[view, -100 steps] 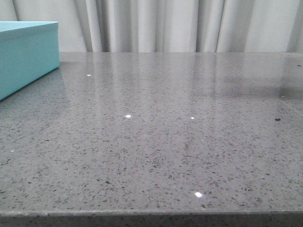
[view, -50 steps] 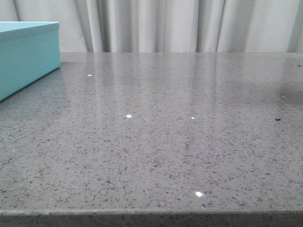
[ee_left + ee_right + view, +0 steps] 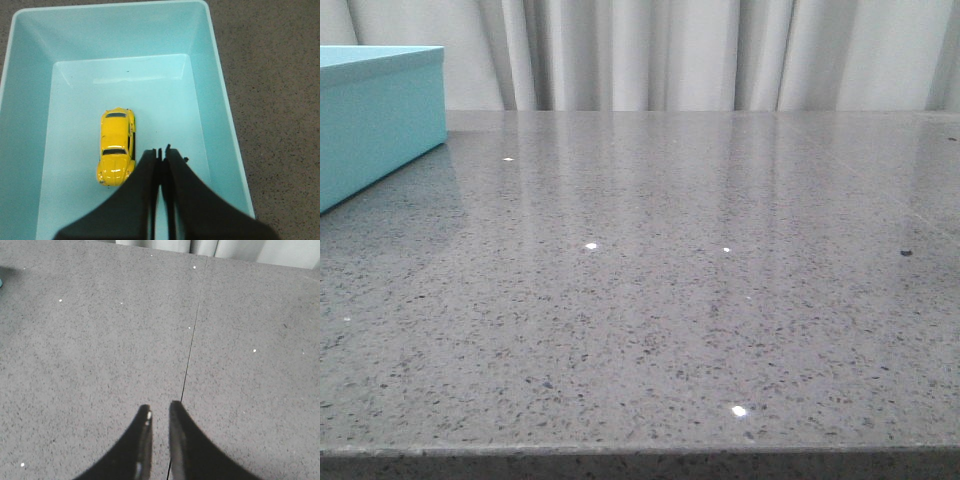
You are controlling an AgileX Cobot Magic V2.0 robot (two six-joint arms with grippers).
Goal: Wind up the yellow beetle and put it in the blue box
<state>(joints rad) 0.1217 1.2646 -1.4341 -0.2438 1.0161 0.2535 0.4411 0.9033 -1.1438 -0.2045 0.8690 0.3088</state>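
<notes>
In the left wrist view the yellow beetle rests on its wheels on the floor of the blue box, free of any grip. My left gripper hangs above the box, just beside the car, with its fingers pressed together and nothing between them. In the front view only a corner of the blue box shows, at the far left of the table; neither arm appears there. My right gripper hovers over bare table, its fingers a narrow gap apart and empty.
The grey speckled table stretches from the box to the right edge. A thin seam runs across it under the right gripper. Pale curtains hang behind the table's far edge.
A faint dark shadow on the table's far right has moved nearer the front. The box corner has barely shifted.
</notes>
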